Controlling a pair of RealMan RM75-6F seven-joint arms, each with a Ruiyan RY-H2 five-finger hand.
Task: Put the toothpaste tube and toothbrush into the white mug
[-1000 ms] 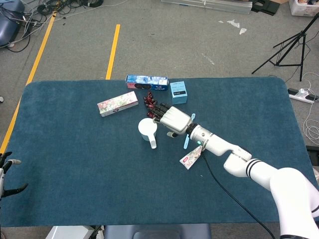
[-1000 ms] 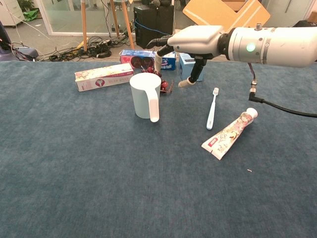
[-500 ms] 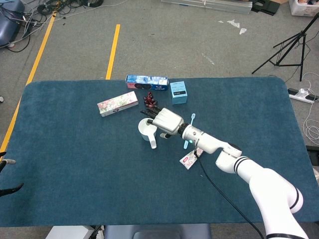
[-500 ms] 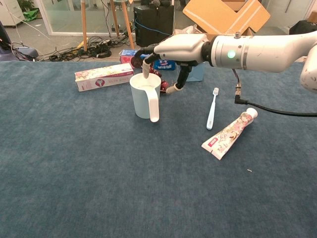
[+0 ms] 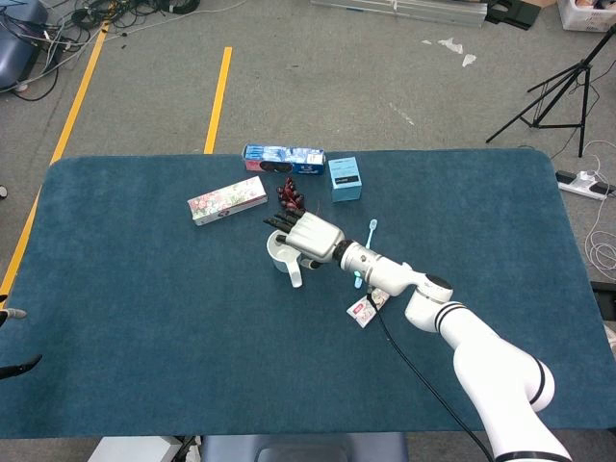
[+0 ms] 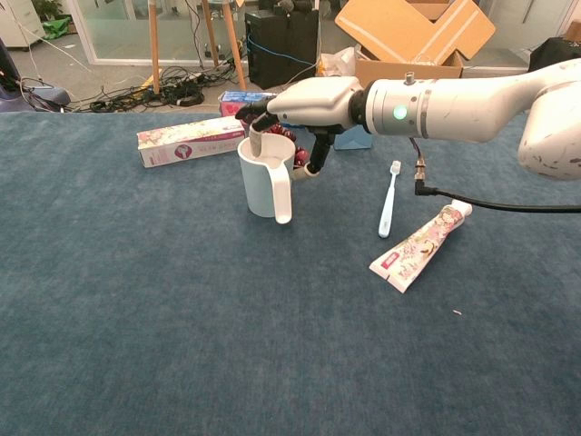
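The white mug (image 5: 279, 256) (image 6: 263, 186) stands upright mid-table, handle toward me. My right hand (image 5: 308, 236) (image 6: 309, 100) hovers over its far right rim. The fingers (image 6: 255, 138) dip into the mug's opening and the thumb (image 6: 314, 166) hangs outside, just right of the mug; it holds nothing. The light blue toothbrush (image 5: 372, 229) (image 6: 388, 200) lies on the cloth right of the mug, partly under my forearm in the head view. The toothpaste tube (image 5: 364, 310) (image 6: 419, 245) lies nearer me, beside the brush. Only spread fingertips of my left hand (image 5: 12, 339) show at the left edge.
A floral box (image 5: 227, 200) (image 6: 191, 141) lies left behind the mug. A blue box (image 5: 284, 159), a light blue box (image 5: 345, 178) and a dark red cluster (image 5: 289, 195) sit behind it. A black cable (image 6: 508, 202) trails from the right wrist.
My right hand has moved left from beside the mug to over its rim, fingers now reaching into the opening. The left hand has slid further out of the head view.
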